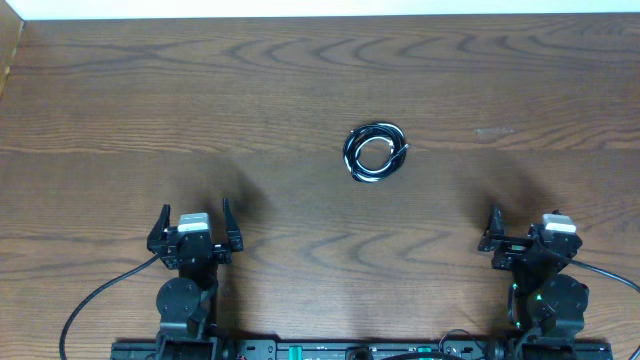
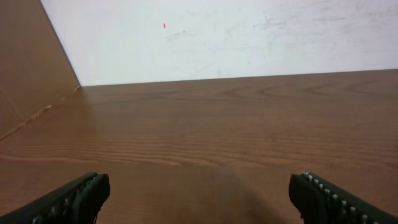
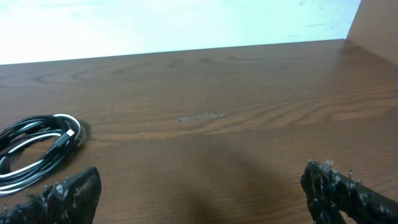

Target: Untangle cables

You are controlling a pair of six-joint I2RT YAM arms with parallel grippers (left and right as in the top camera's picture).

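Note:
The cables (image 1: 375, 152) lie as one small coil of black and white cord on the wooden table (image 1: 300, 80), right of centre. In the right wrist view the cables (image 3: 37, 148) lie flat at the left edge, partly cut off. My left gripper (image 1: 195, 210) stands open at the near left, well short of the coil and to its left. Its wrist view shows only bare wood between the open left gripper (image 2: 199, 186) fingers. My right gripper (image 1: 532, 225) is open at the near right, and the right gripper (image 3: 200, 183) has nothing between its fingers.
A white wall (image 2: 236, 37) closes off the far side of the table. A brown side panel (image 2: 31, 74) rises at the left edge and another side panel (image 3: 376, 25) at the right. A thick black arm cable (image 1: 90, 300) loops at the near left.

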